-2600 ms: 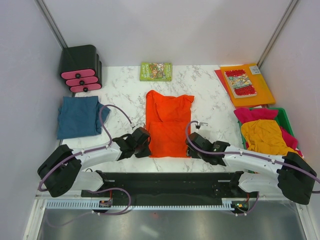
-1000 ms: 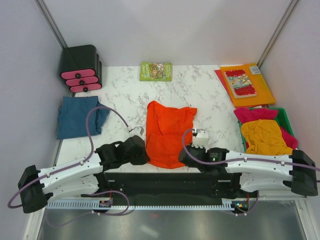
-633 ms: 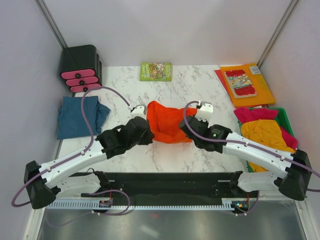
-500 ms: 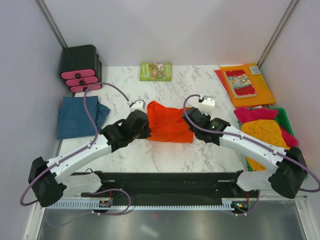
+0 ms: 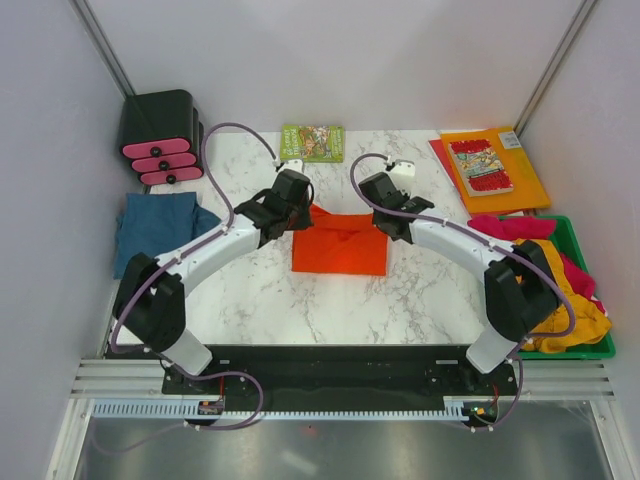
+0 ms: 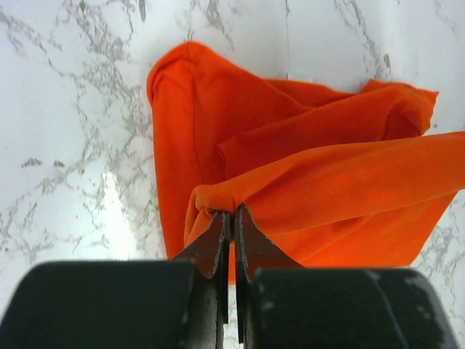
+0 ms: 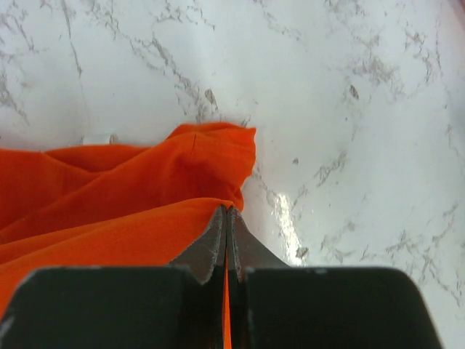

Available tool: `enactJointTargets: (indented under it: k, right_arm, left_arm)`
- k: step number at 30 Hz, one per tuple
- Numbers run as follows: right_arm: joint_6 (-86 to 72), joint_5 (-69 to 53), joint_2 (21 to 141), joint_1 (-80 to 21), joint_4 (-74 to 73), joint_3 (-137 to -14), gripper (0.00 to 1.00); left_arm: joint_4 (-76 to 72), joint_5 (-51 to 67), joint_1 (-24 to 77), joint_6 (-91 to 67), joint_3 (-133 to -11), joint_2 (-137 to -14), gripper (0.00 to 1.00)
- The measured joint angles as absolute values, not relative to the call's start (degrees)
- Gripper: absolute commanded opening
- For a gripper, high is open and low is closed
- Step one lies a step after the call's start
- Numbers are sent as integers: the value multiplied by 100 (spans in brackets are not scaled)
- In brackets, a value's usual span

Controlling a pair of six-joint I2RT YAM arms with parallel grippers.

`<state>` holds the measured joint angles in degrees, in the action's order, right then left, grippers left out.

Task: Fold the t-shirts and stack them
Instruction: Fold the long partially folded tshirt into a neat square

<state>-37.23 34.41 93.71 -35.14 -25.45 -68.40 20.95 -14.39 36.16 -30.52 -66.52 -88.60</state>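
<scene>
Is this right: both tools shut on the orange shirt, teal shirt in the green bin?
No. The left tool and right tool are shut on the orange shirt, but the teal shirt lies on the table, far left, not in the bin. Top view.

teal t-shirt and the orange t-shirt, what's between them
In the top view, the left arm crosses the marble table between the teal t-shirt and the orange t-shirt.

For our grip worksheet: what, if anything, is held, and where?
Both hold the orange-red t-shirt: the left gripper pinches its folded-over layer's left corner, the right gripper the right corner.
</scene>
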Motion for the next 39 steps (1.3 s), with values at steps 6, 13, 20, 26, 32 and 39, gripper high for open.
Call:
enactJointTargets:
  k: [6, 13, 20, 26, 32, 39]
  right_arm:
    - [-3492, 3339, 10068, -3199, -2394, -7572, 0]
    - [-3312, 3203, 10993, -2995, -2309, -8309, 26]
    - [-3065, 3072, 11338, -2956, -2272, -8608, 63]
    - [-2954, 2724, 10615, -3094, -2051, -8364, 0]
    - [-3197, 2261, 10366, -3330, -1643, -7693, 0]
    - [-3328, 2032, 11054, -3358, -1645, -7640, 0]
  left_arm:
    - [2049, -1304, 3350, -2842, -7424, -9633, 2]
    - [2053, -1131, 3030, -2738, -8003, -10468, 16]
    - [2180, -1129, 2893, -2674, -8440, -10945, 60]
    - [2185, -1138, 2902, -2705, -8381, -10429, 26]
    - [1905, -714, 2928, -2829, -8097, -10215, 5]
    - [1868, -281, 2980, -2871, -8025, -10818, 4]
